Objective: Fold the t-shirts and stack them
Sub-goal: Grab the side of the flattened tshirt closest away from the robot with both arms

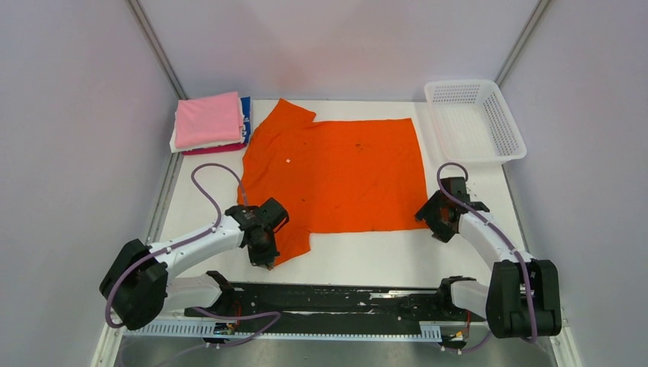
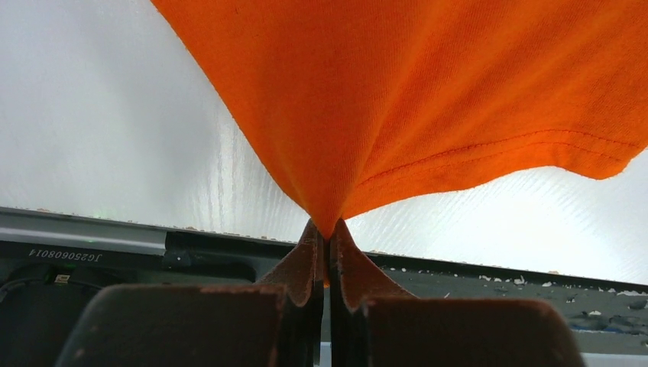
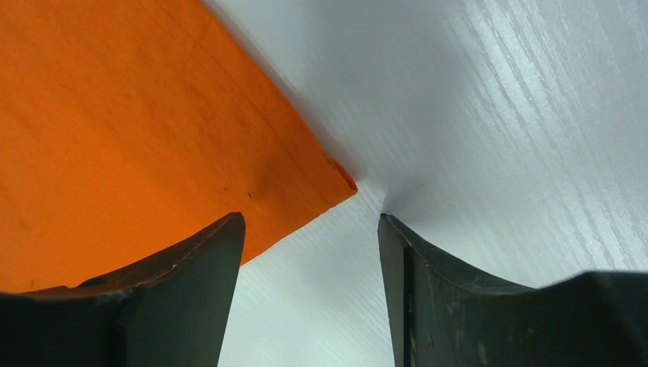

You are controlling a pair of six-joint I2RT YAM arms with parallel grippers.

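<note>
A large orange t-shirt (image 1: pixel 336 172) lies spread flat in the middle of the white table. My left gripper (image 1: pixel 269 260) is shut on the shirt's near left sleeve; in the left wrist view the orange cloth (image 2: pixel 428 99) rises from between my closed fingertips (image 2: pixel 328 233). My right gripper (image 1: pixel 429 220) is open just off the shirt's near right corner; in the right wrist view that corner (image 3: pixel 336 180) lies just ahead of my open gripper (image 3: pixel 312 229), which holds nothing. A stack of folded shirts, pink on top (image 1: pixel 208 118), sits at the far left.
A white plastic mesh basket (image 1: pixel 475 121) stands at the far right of the table. Light walls enclose the table on three sides. The black base rail (image 1: pixel 336 302) runs along the near edge between the arm bases.
</note>
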